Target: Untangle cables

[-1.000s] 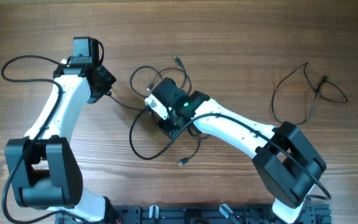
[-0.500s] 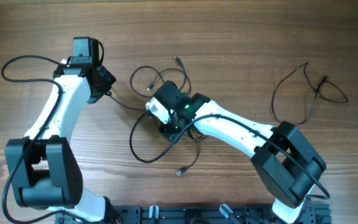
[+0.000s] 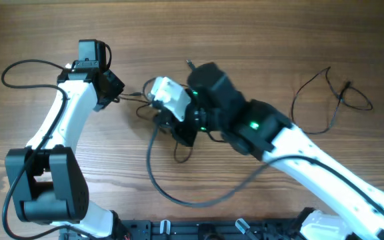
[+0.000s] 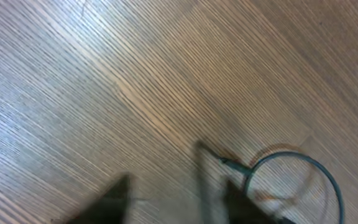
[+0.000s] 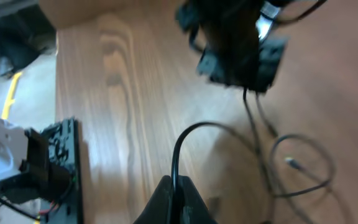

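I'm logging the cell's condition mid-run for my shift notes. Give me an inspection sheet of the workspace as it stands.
Surface: wooden table, no spills or marks seen.
Job's things: cables tangled between the arms, one strand sweeping out in a wide loop; a separate cable lies alone at the right.
Clutter: nothing seen.
Grippers: left gripper has its fingers apart, low over the table beside a strand; right gripper is shut on a strand of the cables, its arm raised.
Cables: thick arm wire arcs over the table at far left.
Surroundings: black frame along the near edge; the floor beyond is blurred.
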### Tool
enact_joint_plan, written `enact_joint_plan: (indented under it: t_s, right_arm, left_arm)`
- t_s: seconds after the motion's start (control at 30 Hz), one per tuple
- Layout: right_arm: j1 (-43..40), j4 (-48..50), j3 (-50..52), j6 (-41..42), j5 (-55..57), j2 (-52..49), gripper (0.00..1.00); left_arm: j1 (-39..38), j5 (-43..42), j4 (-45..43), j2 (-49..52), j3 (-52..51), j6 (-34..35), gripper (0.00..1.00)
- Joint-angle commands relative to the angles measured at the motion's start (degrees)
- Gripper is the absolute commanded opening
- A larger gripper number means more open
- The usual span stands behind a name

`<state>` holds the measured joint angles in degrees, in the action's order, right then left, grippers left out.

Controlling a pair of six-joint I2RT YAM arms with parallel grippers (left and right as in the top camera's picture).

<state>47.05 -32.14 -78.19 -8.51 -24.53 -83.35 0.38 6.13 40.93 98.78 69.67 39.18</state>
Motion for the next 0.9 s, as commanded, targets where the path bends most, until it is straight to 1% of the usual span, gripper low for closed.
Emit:
enact_joint_plan:
  t_s: [0.0,0.1,0.17,0.2,0.23,0.27,0.3,0.33,0.37,0.43,0.47,0.53,0.57,0.63,0.87]
  right_arm:
    - [-0.31,0.0,-0.72,-0.39,3.34,2.45,0.04]
    - [-0.33,0.0,-0.72,-0.37,3.54,2.54,0.04]
    - [-0.76,0.85,-0.72,0.0,4.55,2.54,0.04]
    - [-1.49,2.34,-0.72,2.03,4.74,2.54,0.04]
    - [-2.19,3.76,-0.72,3.74,4.46,2.56,0.04]
    - [-2.82,5.51,-0.72,4.74,3.37,2.67,0.04]
    - [-3.48,7.39,-0.72,5.18,1.05,2.86,0.04]
    - [-4.0,8.94,-0.72,5.14,-1.62,3.06,0.04]
    - [-4.61,10.75,-0.72,5.05,-5.22,3.43,0.04]
    - [-5.86,14.86,-0.72,5.14,-10.56,4.44,0.04]
    - [-6.43,16.28,-0.72,5.7,-11.47,5.05,0.04]
    - [-7.45,17.79,-0.72,5.7,-11.61,6.54,0.04]
    - [-7.89,18.32,-0.72,5.73,-11.61,7.32,0.04]
    - [-8.98,19.76,-0.72,5.68,-11.58,9.55,0.04]
    - [-12.39,31.15,-0.72,5.51,-11.13,18.97,0.04]
  left_arm:
    - [-0.28,-2.27,-0.39,-0.13,-0.35,0.31,0.79]
    - [-0.26,-7.04,-1.09,0.72,-0.35,-0.04,0.98]
    - [-0.26,-11.28,-2.16,1.46,-0.35,-3.28,0.99]
    - [-0.26,-13.16,-2.84,2.05,-0.35,-4.94,0.99]
    - [-0.26,-13.42,-3.06,2.45,-0.35,-4.98,0.98]
    - [-0.26,-13.42,-3.37,3.13,-0.35,-4.98,0.92]
    - [-0.28,-13.42,-3.58,3.63,-0.35,-4.9,0.83]
    - [-0.26,-13.64,-3.96,4.42,-0.35,-4.9,0.7]
    - [-0.26,-14.08,-4.33,5.22,-0.35,-4.87,0.55]
    - [-0.28,-14.53,-4.9,6.51,-0.35,-4.07,0.33]
    - [-0.28,-14.71,-5.25,7.04,-0.35,-3.96,0.22]
    - [-0.26,-14.69,-5.62,7.37,-0.35,-3.98,0.08]
    - [-0.26,-14.64,-5.62,7.37,-0.35,-4.0,0.04]
    - [-0.26,-14.64,-5.79,7.37,-0.35,-4.0,0.04]
    - [-0.26,-12.92,-6.27,7.93,-0.35,-4.0,0.04]
